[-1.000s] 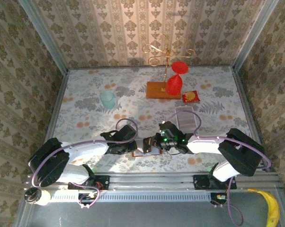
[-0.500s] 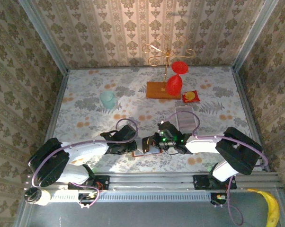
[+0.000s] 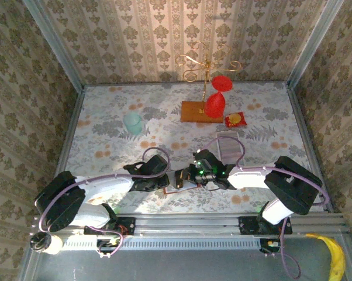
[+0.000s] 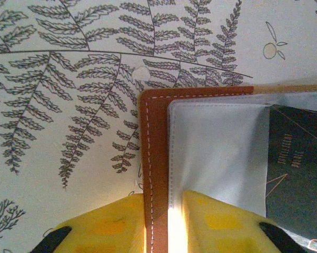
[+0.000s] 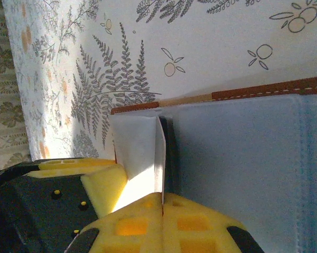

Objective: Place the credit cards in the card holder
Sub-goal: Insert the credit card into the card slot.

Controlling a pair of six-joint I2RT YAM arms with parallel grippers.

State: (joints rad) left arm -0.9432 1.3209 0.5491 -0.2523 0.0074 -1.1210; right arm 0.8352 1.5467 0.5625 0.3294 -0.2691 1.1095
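Where the left claw [image 4: 166, 216] grips, the card holder [image 4: 154, 142] is hidden.

Three walls, back [image 3: 135, 47], left [image 3: 18, 117] and right [image 3: 340, 105], all papered in beige-olive damask with vertical stripes, and grey metal posts [image 3: 53, 44] run up the back corners. Bench [image 3: 106, 140] covered in pale cloth printed with grey-green ferns, leaves and small orange fruit, lit bright from above, with a brighter patch low on the back wall at centre and soft shadows on the cloth. Aluminium rail [image 3: 187, 225] along the bench's near edge, plain grey surface [image 3: 193, 263] below it.
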